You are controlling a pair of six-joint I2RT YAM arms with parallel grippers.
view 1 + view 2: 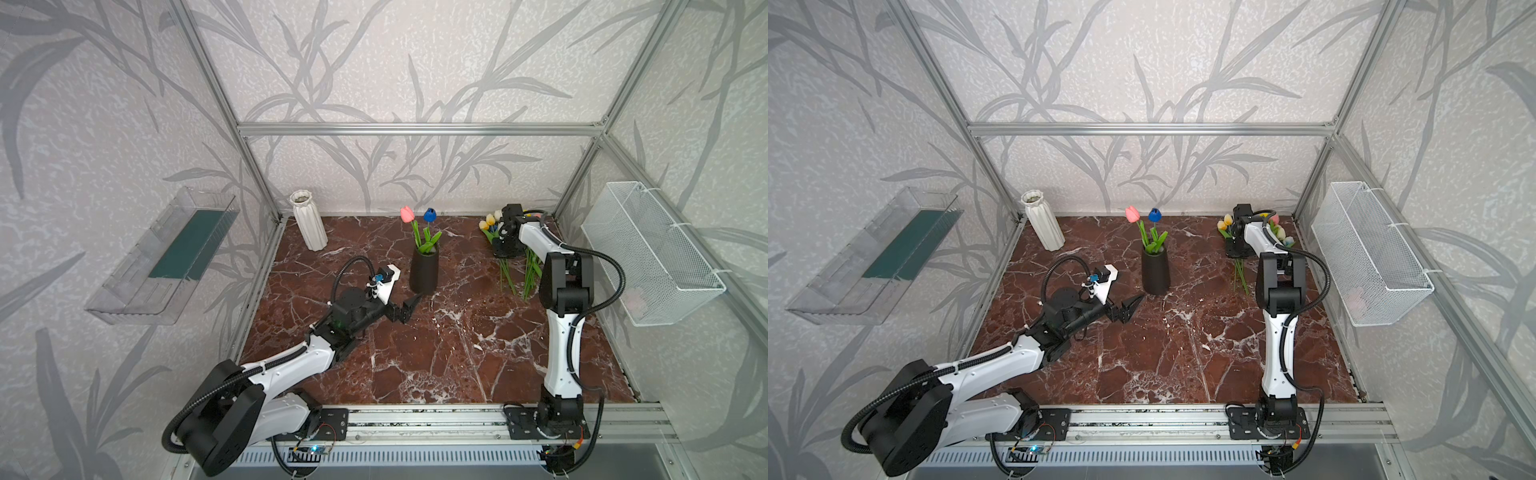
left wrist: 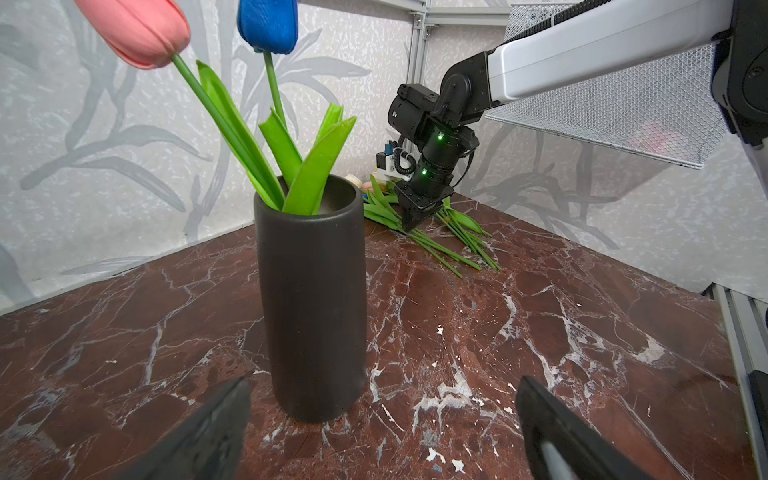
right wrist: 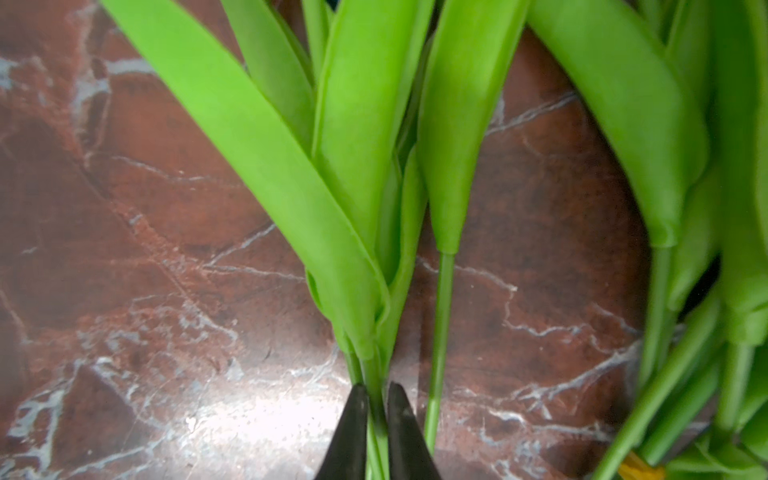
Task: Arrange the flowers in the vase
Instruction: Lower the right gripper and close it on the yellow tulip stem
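Observation:
A black vase [image 1: 424,272] [image 2: 311,299] stands mid-table holding a pink tulip [image 1: 407,213] and a blue tulip [image 1: 429,215]. More flowers [image 1: 490,222] [image 2: 457,245] lie in a pile at the back right, yellow and cream heads toward the wall. My left gripper [image 1: 409,308] [image 2: 383,382] is open just left of and in front of the vase, with nothing between its fingers. My right gripper [image 2: 409,226] [image 3: 378,390] points down into the pile. It is shut on a thin green stem [image 3: 376,374] just below its leaves [image 3: 361,166].
A white ribbed vase [image 1: 308,220] stands in the back left corner. A white wire basket [image 1: 652,257] hangs on the right wall and a clear tray [image 1: 166,253] on the left wall. Aluminium posts frame the marble table [image 1: 457,353].

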